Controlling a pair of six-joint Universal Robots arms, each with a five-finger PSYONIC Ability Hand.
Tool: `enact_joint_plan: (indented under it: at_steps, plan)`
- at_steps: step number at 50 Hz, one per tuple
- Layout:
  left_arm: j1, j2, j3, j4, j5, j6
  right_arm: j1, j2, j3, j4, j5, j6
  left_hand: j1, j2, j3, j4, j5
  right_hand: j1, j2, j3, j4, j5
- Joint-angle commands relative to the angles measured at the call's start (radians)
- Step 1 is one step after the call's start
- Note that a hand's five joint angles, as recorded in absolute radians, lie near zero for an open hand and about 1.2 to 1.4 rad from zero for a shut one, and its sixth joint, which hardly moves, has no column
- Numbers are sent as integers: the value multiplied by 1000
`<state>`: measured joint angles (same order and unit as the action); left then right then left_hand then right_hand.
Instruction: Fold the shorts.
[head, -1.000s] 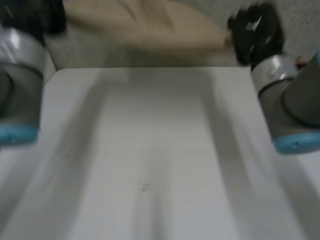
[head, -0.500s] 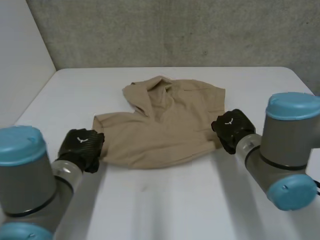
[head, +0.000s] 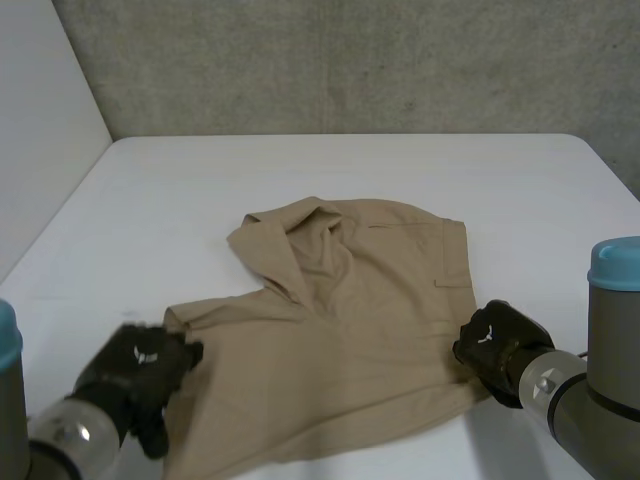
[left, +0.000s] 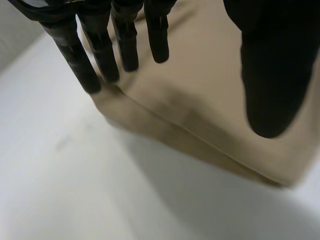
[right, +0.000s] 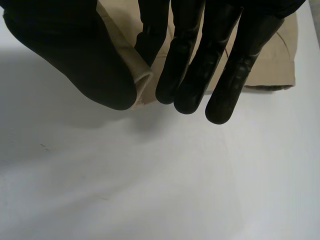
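Over the last half second the shorts (head: 350, 320) had slid nearer to me across the desk (head: 300, 170) and lay spread but rumpled. My right robot hand (head: 495, 350) pinched their right edge. My left robot hand (head: 140, 372) sat at the near left corner, opening and letting go. I judged the shorts positioned but not yet folded.

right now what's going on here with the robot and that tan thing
Two robot arms are working on tan shorts lying rumpled on the white table. The right hand pinches the shorts' right edge between thumb and fingers. The left hand is at the near left corner; it is opening and letting go.
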<state>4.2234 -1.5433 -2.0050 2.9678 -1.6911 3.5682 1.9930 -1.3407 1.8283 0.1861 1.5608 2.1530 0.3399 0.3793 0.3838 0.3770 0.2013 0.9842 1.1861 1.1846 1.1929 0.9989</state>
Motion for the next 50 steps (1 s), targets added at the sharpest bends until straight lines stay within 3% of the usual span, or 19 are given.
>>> enact_joint_plan:
  at_steps: [1, 6, 10, 17, 25, 31, 33, 41, 48, 49, 50]
  plan:
    - [3, -84, 218, 164, 27, 31, -2, 9, -1, -89, 1, 47, -44, -84, -88, -81, -80, 412, 210, 212, 203, 223]
    - [-7, -243, 351, 318, 102, 34, 9, 23, 3, -109, -2, 96, 105, 66, 61, 68, 69, 412, 210, 212, 203, 223]
    - [-2, -426, 494, 369, 221, 35, 9, 46, 8, -114, -1, 102, 179, 139, 135, 142, 143, 412, 210, 212, 203, 223]
    - [0, -733, 808, 278, 291, 47, 9, 55, 9, -125, 1, 102, 182, 142, 138, 145, 146, 412, 210, 212, 203, 223]
    - [20, -912, 1017, 166, 292, 251, 7, 71, 9, -140, 1, 102, 220, 180, 176, 183, 184, 412, 210, 212, 203, 223]
    - [61, -929, 1057, 163, 269, 277, 0, 81, 3, -146, 1, 102, 1056, 1016, 1012, 1018, 1020, 412, 210, 212, 203, 223]
    - [67, -925, 1051, 163, 255, 279, 0, 81, 3, -155, 1, 102, 1056, 1017, 1012, 1019, 1020, 412, 210, 212, 203, 223]
    - [112, -850, 950, 120, 65, 302, -2, 80, 0, -165, -1, 100, 1056, 1017, 1012, 1019, 1020, 412, 210, 212, 203, 223]
    - [105, -739, 844, 118, 71, 311, -2, 80, -1, -165, -1, 100, 1039, 1000, 995, 1002, 1003, 412, 210, 212, 203, 223]
    - [102, -719, 838, 146, 103, 307, 0, 81, -1, -165, -1, 100, 699, 660, 655, 662, 663, 412, 210, 212, 203, 223]
    - [101, -715, 836, 160, 123, 302, 0, 81, -3, -165, 1, 100, 518, 479, 474, 481, 482, 412, 210, 212, 203, 223]
